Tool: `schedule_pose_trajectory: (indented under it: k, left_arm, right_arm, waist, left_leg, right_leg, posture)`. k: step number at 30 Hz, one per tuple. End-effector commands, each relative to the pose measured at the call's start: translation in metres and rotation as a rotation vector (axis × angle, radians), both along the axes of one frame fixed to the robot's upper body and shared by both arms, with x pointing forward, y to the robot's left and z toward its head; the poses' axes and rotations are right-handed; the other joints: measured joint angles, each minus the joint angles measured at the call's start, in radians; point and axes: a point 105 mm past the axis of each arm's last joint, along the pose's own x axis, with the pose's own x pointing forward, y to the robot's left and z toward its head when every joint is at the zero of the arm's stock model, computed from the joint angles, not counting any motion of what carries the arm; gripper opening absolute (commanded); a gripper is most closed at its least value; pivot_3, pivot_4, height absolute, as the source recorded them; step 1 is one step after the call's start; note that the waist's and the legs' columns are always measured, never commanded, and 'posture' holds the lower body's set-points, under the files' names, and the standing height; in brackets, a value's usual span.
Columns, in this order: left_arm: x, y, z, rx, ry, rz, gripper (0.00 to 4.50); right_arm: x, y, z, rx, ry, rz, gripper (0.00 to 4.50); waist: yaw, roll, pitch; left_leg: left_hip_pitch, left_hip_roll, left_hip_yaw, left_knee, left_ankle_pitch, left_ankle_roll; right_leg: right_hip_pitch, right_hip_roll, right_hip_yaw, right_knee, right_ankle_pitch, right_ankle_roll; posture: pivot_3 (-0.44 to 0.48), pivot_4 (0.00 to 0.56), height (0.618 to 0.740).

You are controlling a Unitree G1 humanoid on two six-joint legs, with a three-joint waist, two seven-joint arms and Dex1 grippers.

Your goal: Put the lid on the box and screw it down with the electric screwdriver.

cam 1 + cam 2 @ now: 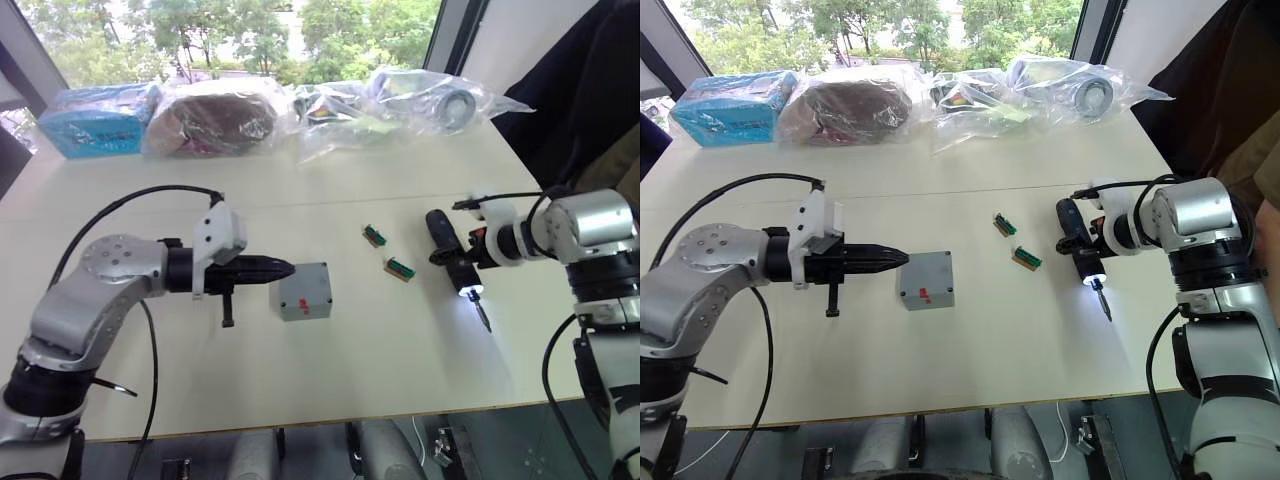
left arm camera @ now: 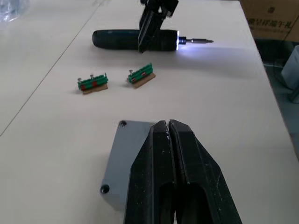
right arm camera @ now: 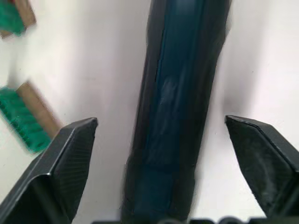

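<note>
Right wrist view: right hand (image 3: 161,154) spread around the electric screwdriver (image 3: 180,102), fingers not touching it. Left hand (image 2: 170,135) pressed together in the air just beside and above the box; open desk (image 1: 380,340) in front.

Two green terminal blocks (image 1: 388,252) lie between the lidded box (image 1: 304,292) and the electric screwdriver (image 1: 452,258); bare table (image 1: 380,360) opens toward the near edge.

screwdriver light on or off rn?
On. The electric screwdriver lies on the table, white glow at its bit end; right gripper open around its body.
</note>
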Motion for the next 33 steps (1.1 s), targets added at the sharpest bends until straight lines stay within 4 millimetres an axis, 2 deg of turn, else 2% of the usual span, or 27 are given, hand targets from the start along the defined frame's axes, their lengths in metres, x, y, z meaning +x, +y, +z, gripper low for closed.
schedule_pose_trajectory:
  k: [1, 3, 5, 7, 8, 9, 10, 12, 13, 17, 21, 27, 33]
  left_arm:
    - [0.010, 0.019, -0.003, 0.024, -0.020, 0.102, 0.00]
    - [0.014, 0.025, -0.010, -0.012, 0.028, 0.138, 0.00]
    - [0.017, 0.030, -0.019, -0.024, 0.072, 0.157, 0.00]
    - [0.017, 0.034, -0.032, 0.018, 0.091, 0.147, 0.00]
    - [0.018, 0.035, -0.036, 0.024, 0.104, 0.144, 0.00]
    - [0.019, 0.035, -0.039, 0.026, 0.115, 0.139, 0.00]
    - [0.019, 0.034, -0.042, 0.037, 0.121, 0.130, 0.00]
    - [0.020, 0.033, -0.048, 0.054, 0.128, 0.112, 0.00]
    - [0.020, 0.033, -0.050, 0.059, 0.132, 0.107, 0.00]
    - [0.023, 0.028, -0.057, 0.076, 0.129, 0.087, 0.00]
    - [0.033, 0.007, -0.063, 0.079, 0.096, 0.050, 0.00]
    - [0.043, -0.004, -0.068, 0.087, 0.082, 0.018, 0.00]
    - [0.058, -0.011, -0.070, 0.087, 0.059, 0.016, 0.00]
  right_arm:
    - [-0.001, 0.030, 0.045, -0.038, -0.245, 0.194, 4.26]
    - [-0.008, 0.052, 0.044, 0.000, -0.288, 0.277, 3.82]
    - [-0.015, 0.072, 0.038, 0.036, -0.313, 0.347, 3.19]
    - [-0.023, 0.089, 0.029, 0.066, -0.323, 0.401, 2.33]
    - [-0.028, 0.098, 0.023, 0.080, -0.318, 0.428, 2.12]
    - [-0.032, 0.103, 0.017, 0.085, -0.314, 0.450, 1.58]
    - [-0.036, 0.108, 0.010, 0.089, -0.306, 0.470, 1.31]
    - [-0.042, 0.114, 0.000, 0.107, -0.287, 0.504, 0.35]
    - [-0.044, 0.116, -0.004, 0.111, -0.284, 0.512, 0.10]
    - [-0.048, 0.123, -0.014, 0.116, -0.277, 0.532, 0.10]
    - [-0.058, 0.140, -0.032, 0.138, -0.234, 0.575, 0.10]
    - [-0.074, 0.160, -0.034, 0.200, -0.195, 0.667, 0.10]
    - [-0.094, 0.170, -0.032, 0.249, -0.149, 0.740, 0.10]
  waist:
    - [-0.001, 0.000, 0.000]
    - [0.000, -0.001, 0.000]
    - [0.001, -0.001, -0.001]
    - [0.004, -0.001, 0.000]
    - [0.005, -0.001, 0.000]
    - [0.006, -0.001, 0.000]
    - [0.008, -0.001, 0.000]
    - [0.010, -0.001, 0.000]
    - [0.010, -0.001, 0.000]
    - [0.007, -0.002, 0.000]
    - [0.007, -0.002, -0.001]
    - [0.006, -0.002, -0.001]
    - [0.007, -0.002, -0.001]
  left_leg:
    - [0.000, 0.000, 0.000, 0.000, 0.000, 0.000]
    - [0.001, 0.001, -0.001, -0.002, 0.000, 0.000]
    - [0.001, 0.001, -0.002, -0.003, 0.000, 0.000]
    - [0.000, 0.001, -0.002, -0.004, 0.000, 0.000]
    - [0.000, 0.001, -0.001, -0.003, 0.000, 0.000]
    - [-0.001, 0.001, -0.001, -0.003, 0.000, 0.000]
    - [-0.001, 0.001, -0.001, -0.002, 0.000, 0.000]
    - [-0.002, 0.000, -0.001, -0.002, 0.000, 0.000]
    - [-0.002, 0.000, 0.000, -0.001, 0.000, 0.000]
    - [-0.001, 0.000, 0.000, 0.000, 0.000, 0.000]
    - [0.001, 0.000, -0.001, 0.000, 0.000, 0.000]
    - [0.001, 0.000, -0.002, 0.001, 0.000, 0.000]
    - [0.000, 0.000, -0.002, 0.002, 0.000, 0.000]
  right_leg:
    - [0.000, 0.000, 0.000, 0.001, 0.000, 0.001]
    - [-0.001, 0.001, -0.001, 0.002, -0.001, 0.002]
    - [-0.001, 0.002, -0.001, 0.002, -0.001, 0.002]
    - [-0.001, 0.001, -0.001, 0.001, -0.001, 0.002]
    - [-0.002, 0.001, -0.001, 0.002, -0.001, 0.002]
    - [-0.002, 0.000, -0.001, 0.001, -0.001, 0.002]
    - [-0.002, 0.000, -0.001, 0.001, -0.001, 0.002]
    - [-0.001, -0.001, -0.001, 0.001, -0.001, 0.002]
    - [-0.001, -0.001, -0.001, 0.001, -0.001, 0.002]
    - [0.000, -0.001, -0.001, 0.002, -0.001, 0.001]
    - [0.001, 0.000, -0.001, 0.003, -0.001, 0.001]
    - [0.001, 0.000, -0.001, 0.003, 0.000, 0.001]
    - [0.001, 0.000, -0.001, 0.003, 0.000, 0.001]
  posture:
    - [0.000, 0.150, 0.740]
    - [0.000, 0.150, 0.740]
    - [0.000, 0.150, 0.740]
    - [0.000, 0.150, 0.740]
    - [0.000, 0.150, 0.740]
    - [0.000, 0.150, 0.740]
    - [0.000, 0.150, 0.740]
    - [0.000, 0.150, 0.740]
    - [0.000, 0.150, 0.740]
    - [0.000, 0.150, 0.740]
    - [0.000, 0.150, 0.740]
    - [0.000, 0.150, 0.740]
    - [0.000, 0.150, 0.740]
